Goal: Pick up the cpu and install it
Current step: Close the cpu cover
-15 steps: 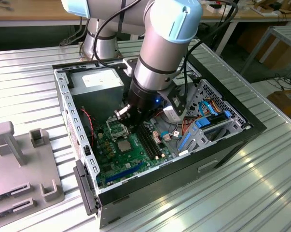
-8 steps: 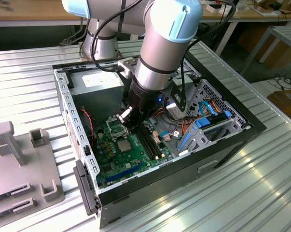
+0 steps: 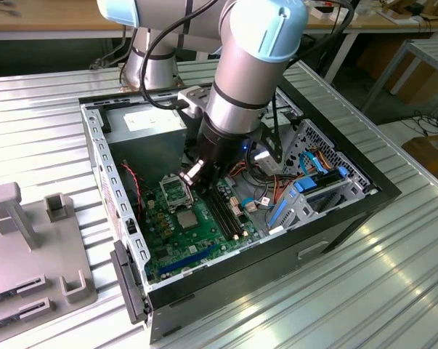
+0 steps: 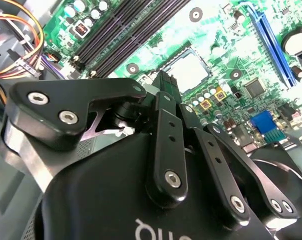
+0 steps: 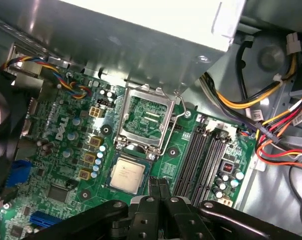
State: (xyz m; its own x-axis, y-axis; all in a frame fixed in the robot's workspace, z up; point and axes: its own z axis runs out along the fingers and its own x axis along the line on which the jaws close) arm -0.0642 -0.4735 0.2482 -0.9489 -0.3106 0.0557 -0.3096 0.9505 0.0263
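Observation:
The cpu [image 5: 126,173], a pale silvery square plate, lies flat in its socket on the green board [image 5: 65,150]. It also shows in the second wrist view as the cpu [image 4: 190,70] and in the exterior view as the cpu [image 3: 192,216]. The socket's metal load frame [image 5: 143,117] stands flipped open beside it, with its lever [image 5: 173,132] raised. My gripper [image 5: 158,184] hovers just off the cpu's edge, on the side of the memory slots [image 5: 203,160]. Its black fingers [image 4: 167,82] are pressed together with nothing between them. In the exterior view my gripper [image 3: 192,174] hangs low inside the case.
The open computer case [image 3: 124,240] has steel walls all round. Bundled cables [image 5: 271,125] and a drive cage [image 3: 313,182] crowd one side, and the power supply [image 5: 140,30] stands past the socket. A grey fixture block [image 3: 30,240] sits on the table at the exterior view's left.

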